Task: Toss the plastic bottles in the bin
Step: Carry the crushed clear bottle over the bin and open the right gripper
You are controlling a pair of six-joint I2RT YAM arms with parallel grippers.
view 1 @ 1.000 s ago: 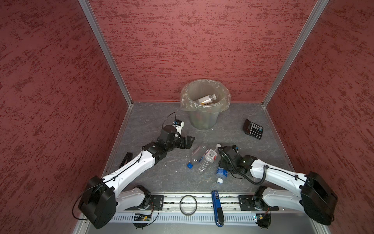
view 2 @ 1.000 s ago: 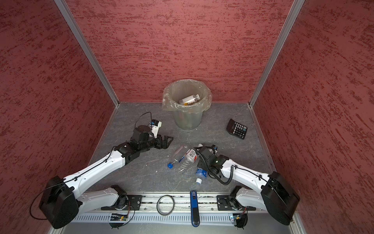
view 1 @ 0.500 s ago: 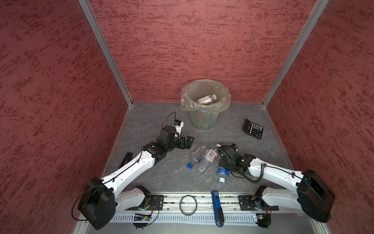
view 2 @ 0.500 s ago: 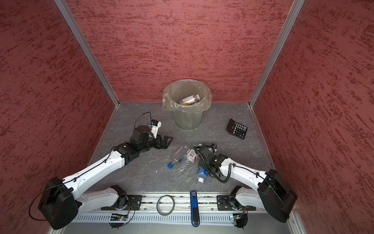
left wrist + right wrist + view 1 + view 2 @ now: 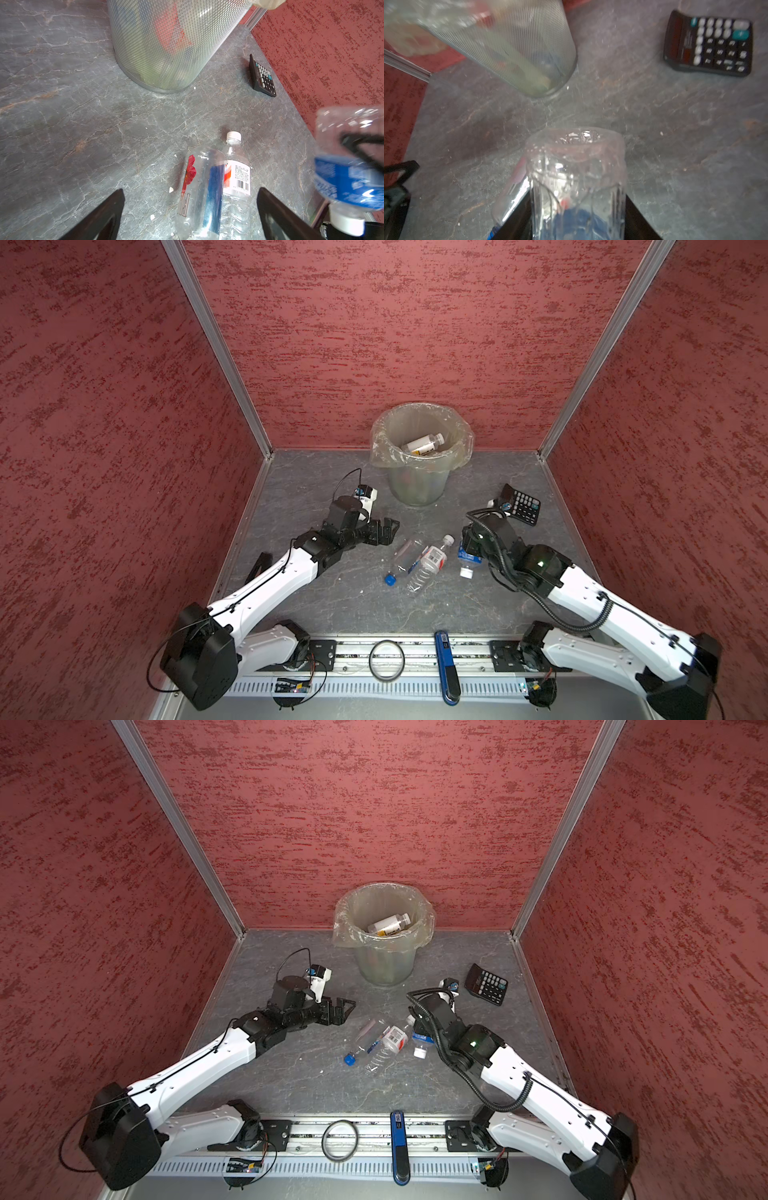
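My right gripper [image 5: 473, 548] is shut on a clear plastic bottle [image 5: 467, 561] with a blue label, held off the floor with its white cap down; its clear base [image 5: 577, 145] fills the right wrist view between the black fingers [image 5: 636, 220]. Two more plastic bottles lie side by side on the grey floor: a blue-capped one [image 5: 404, 559] and a white-capped one [image 5: 433, 561] with a red and white label. My left gripper [image 5: 386, 531] hangs open just left of them, empty, its jaws wide [image 5: 191, 192]. The bin [image 5: 419, 485] stands at the back with a bottle [image 5: 424, 443] inside.
A black calculator [image 5: 521, 506] lies on the floor right of the bin, close behind my right wrist. Red walls close the cell on three sides. A blue tool [image 5: 446, 664] and a black ring [image 5: 386, 659] rest on the front rail.
My right gripper has closed tighter on the blue-labelled bottle and raised it off the floor, moving back toward the calculator. The left arm has stayed put and open.
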